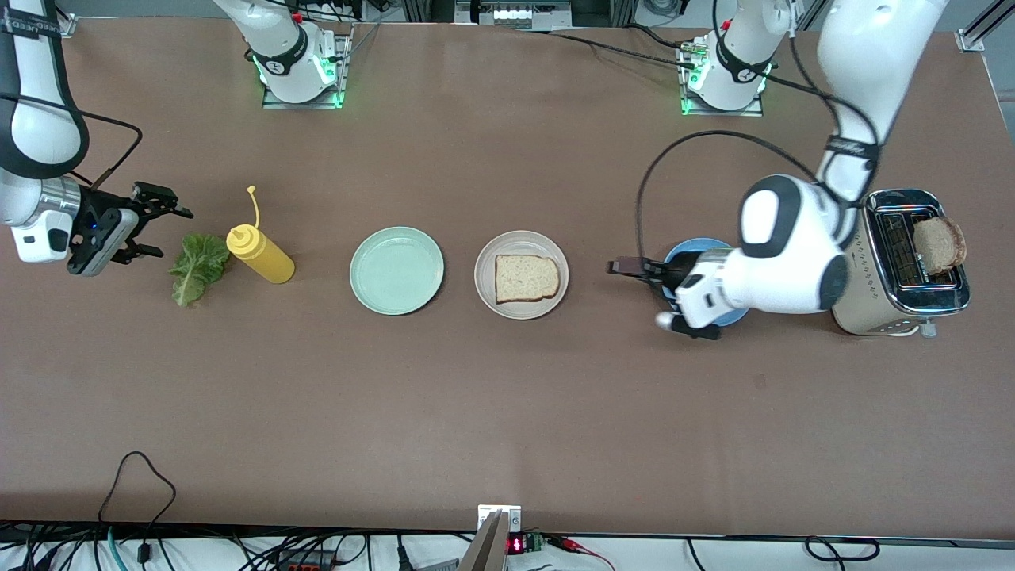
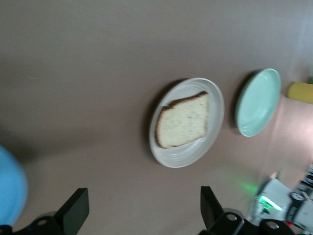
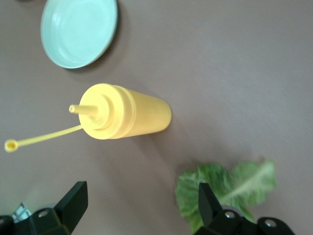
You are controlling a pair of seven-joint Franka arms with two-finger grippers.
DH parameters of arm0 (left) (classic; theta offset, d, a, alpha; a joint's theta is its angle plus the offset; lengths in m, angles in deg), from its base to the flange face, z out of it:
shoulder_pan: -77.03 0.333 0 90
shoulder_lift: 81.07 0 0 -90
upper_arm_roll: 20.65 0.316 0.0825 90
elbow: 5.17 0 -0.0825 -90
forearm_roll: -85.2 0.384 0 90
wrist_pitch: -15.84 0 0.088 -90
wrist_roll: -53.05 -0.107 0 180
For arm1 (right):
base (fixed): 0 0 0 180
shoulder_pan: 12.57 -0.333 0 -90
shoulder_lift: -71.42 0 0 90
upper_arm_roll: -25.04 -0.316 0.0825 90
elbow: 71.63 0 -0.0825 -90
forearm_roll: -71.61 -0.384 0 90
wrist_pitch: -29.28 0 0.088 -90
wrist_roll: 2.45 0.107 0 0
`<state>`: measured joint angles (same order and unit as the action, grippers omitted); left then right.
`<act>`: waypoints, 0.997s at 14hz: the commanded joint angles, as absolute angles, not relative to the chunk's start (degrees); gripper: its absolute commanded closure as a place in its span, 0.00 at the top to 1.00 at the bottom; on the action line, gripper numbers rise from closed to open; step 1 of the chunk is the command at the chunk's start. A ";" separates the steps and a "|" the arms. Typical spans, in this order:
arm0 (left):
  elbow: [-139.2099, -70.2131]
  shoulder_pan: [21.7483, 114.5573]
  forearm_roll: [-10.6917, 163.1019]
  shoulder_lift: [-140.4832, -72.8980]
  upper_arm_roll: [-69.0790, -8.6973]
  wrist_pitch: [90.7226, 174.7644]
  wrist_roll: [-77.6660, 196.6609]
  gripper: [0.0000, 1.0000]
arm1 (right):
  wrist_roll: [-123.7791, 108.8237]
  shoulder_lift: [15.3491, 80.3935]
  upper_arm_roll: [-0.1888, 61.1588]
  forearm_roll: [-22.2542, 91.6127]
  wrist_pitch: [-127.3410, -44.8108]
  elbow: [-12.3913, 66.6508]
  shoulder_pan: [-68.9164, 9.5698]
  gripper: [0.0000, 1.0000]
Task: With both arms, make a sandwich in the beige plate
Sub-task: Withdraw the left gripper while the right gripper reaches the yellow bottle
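Two Franka arms work a brown table with a sandwich barely begun. The left arm, bent low toward its own end of the table, carries its gripper over the edge of a blue plate, fingers spread wide and holding nothing. The right arm hangs at the other end, its gripper also spread and empty, poised just beside the lettuce.

A silver toaster stands at the left arm's end of the table, with a browner slice sticking up from its slot: by the look of it the second piece of bread, not yet fetched.

The beige plate sits mid-table between the blue plate and a mint-green plate, which is bare. One slice of bread lies flat on the beige plate, so the base of the sandwich appears to be in place.

A yellow squeeze bottle stands upright on the table between the green plate and the lettuce, cap tethered and off the nozzle in the right wrist view.

The leaf rests on the bare table, untouched. Judging from this, one of three layers is done; the lettuce and then the top slice are left, with the right gripper seemingly best placed to take the leaf next.
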<state>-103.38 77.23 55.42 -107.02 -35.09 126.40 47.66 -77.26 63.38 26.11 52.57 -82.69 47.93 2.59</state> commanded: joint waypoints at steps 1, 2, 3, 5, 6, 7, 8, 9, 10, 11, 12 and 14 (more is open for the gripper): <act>-103.27 76.94 63.44 -102.09 -32.87 123.43 50.31 1.00 | -88.54 63.08 25.56 47.55 -85.23 51.23 5.09 1.00; -101.87 77.03 70.80 -101.29 -32.26 123.34 51.37 1.00 | -92.84 62.46 25.56 45.62 -85.59 51.68 5.79 1.00; -101.68 77.20 77.13 -99.89 -31.99 123.33 51.55 1.00 | -97.32 61.41 25.56 43.60 -85.33 51.77 6.93 1.00; -101.50 78.16 82.89 -97.34 -30.15 123.33 51.99 1.00 | -107.51 60.09 25.56 38.41 -84.80 52.47 9.56 1.00; -100.98 78.34 84.65 -96.28 -28.92 123.33 51.64 1.00 | -112.26 59.30 25.56 35.95 -84.19 52.47 10.53 1.00; -99.50 78.26 87.28 -95.75 -27.00 123.25 51.29 1.00 | -115.35 58.42 25.56 33.41 -82.79 52.47 11.67 1.00; -98.09 78.26 89.83 -95.31 -26.54 122.46 51.29 1.00 | -117.30 57.63 25.56 31.47 -82.08 52.47 12.38 1.00; -96.86 78.34 90.20 -94.79 -26.37 120.72 51.46 1.00 | -120.19 57.02 25.56 29.27 -81.55 52.47 12.91 1.00; -95.28 78.52 90.03 -94.52 -26.36 118.70 51.55 1.00 | -122.48 56.49 25.56 26.99 -80.51 52.39 13.17 1.00; -93.35 79.30 89.60 -94.26 -26.28 116.15 51.64 1.00 | -123.90 55.87 25.56 24.70 -78.93 52.39 13.61 1.00; -91.50 80.18 89.50 -93.90 -26.28 114.39 51.73 1.00 | -125.30 55.26 25.56 23.03 -77.43 52.38 14.14 1.00; -89.99 80.46 89.24 -92.33 -24.88 111.83 51.73 1.00 | -128.90 54.64 25.56 19.95 -75.58 52.30 14.58 1.00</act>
<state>-92.30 80.02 88.49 -93.50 -25.94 115.18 51.54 -124.90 55.02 26.17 23.21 -77.85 52.32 13.10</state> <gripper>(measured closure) 0.000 0.000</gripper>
